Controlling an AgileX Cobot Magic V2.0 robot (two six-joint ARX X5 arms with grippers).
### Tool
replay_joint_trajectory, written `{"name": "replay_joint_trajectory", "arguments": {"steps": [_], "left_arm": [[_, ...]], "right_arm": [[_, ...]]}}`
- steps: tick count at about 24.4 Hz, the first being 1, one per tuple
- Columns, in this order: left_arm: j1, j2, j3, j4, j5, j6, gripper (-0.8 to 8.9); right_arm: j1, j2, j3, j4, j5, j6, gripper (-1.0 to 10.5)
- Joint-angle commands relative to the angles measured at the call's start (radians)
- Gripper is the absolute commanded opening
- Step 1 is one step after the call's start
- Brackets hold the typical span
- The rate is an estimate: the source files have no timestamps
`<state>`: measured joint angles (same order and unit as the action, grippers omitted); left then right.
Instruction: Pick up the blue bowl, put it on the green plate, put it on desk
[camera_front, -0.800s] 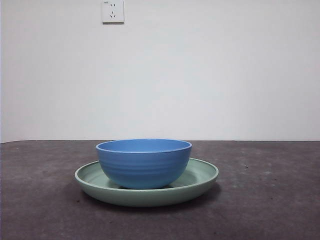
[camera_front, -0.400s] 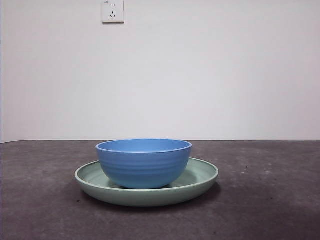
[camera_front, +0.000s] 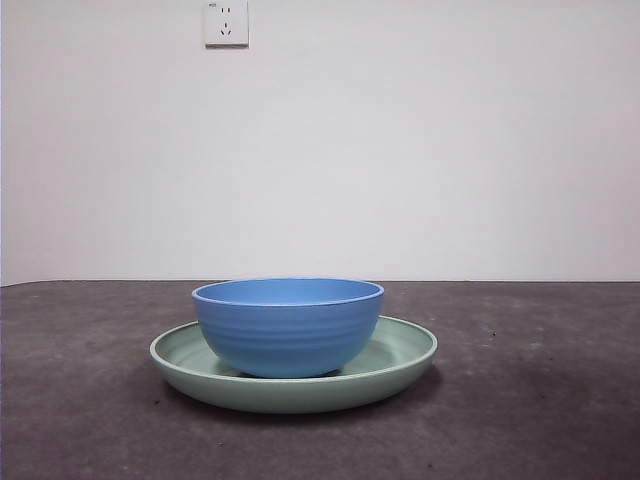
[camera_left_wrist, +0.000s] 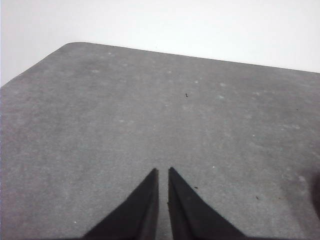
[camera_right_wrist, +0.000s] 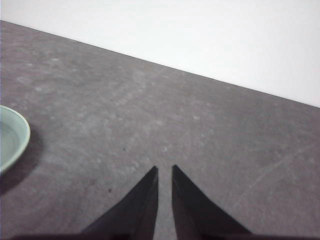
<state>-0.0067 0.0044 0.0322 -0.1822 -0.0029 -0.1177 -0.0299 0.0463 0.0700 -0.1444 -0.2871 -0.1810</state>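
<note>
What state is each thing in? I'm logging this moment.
blue bowl: upright, resting in the plate, empty as far as visible.
green plate: flat on the desk.
left gripper: shut, empty, above bare desk.
right gripper: shut, empty, beside the plate.

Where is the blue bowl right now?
In the front view the blue bowl sits upright inside the green plate, near the desk's middle, neither gripper near it.

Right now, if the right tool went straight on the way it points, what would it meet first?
Probably just bare desk. The right tool aims past the green plate, whose rim shows off to one side; depth is unclear.
</note>
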Motion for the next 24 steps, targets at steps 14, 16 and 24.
{"name": "replay_joint_trajectory", "arguments": {"steps": [14, 16, 24], "left_arm": [[0.001, -0.001, -0.021, -0.008, -0.006, 0.012, 0.31], [0.001, -0.001, -0.021, -0.008, -0.006, 0.012, 0.31], [0.001, -0.001, -0.021, -0.008, -0.006, 0.012, 0.31]], "right_arm": [[-0.006, -0.043, -0.060, -0.014, 0.002, 0.033, 0.4], [-0.006, -0.043, -0.060, -0.014, 0.001, 0.050, 0.4], [-0.010, -0.043, -0.060, -0.014, 0.004, 0.162, 0.4]]}}
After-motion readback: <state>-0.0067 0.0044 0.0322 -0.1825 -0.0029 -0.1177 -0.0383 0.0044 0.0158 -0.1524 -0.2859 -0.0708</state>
